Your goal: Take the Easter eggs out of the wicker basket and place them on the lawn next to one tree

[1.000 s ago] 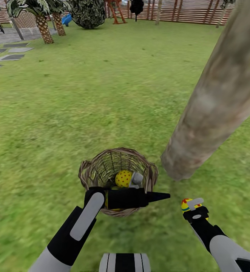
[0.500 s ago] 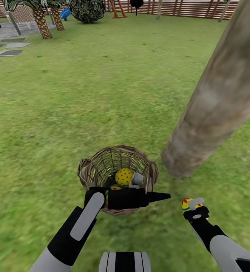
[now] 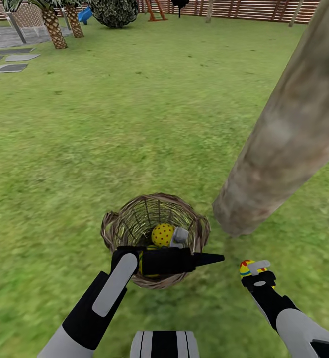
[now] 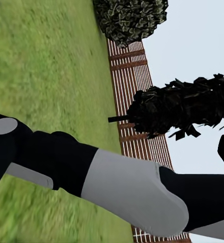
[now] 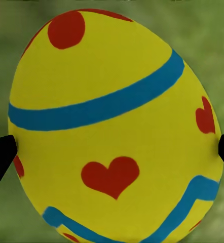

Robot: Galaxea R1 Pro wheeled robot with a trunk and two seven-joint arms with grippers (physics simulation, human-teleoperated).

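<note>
Right tool [image 3: 254, 271] clamped on a yellow egg [image 5: 114, 126], over grass [image 3: 134, 124] near the trunk [image 3: 279, 139]. Left tool [image 3: 182, 237] above the basket [image 3: 114, 228], grip unclear.

No legible text or labels.

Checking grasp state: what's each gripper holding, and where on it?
Right gripper: an Easter egg, pinched across its middle, one fingertip on each side. Left gripper, above the wicker basket: can't tell if it holds anything.

Three eggs are showing: one [image 3: 247, 269] in the right claw [image 3: 252, 271], two in the basket [image 3: 134, 223] under the left claw [image 3: 177, 238]. One basket. One thick trunk [image 3: 279, 144].
</note>
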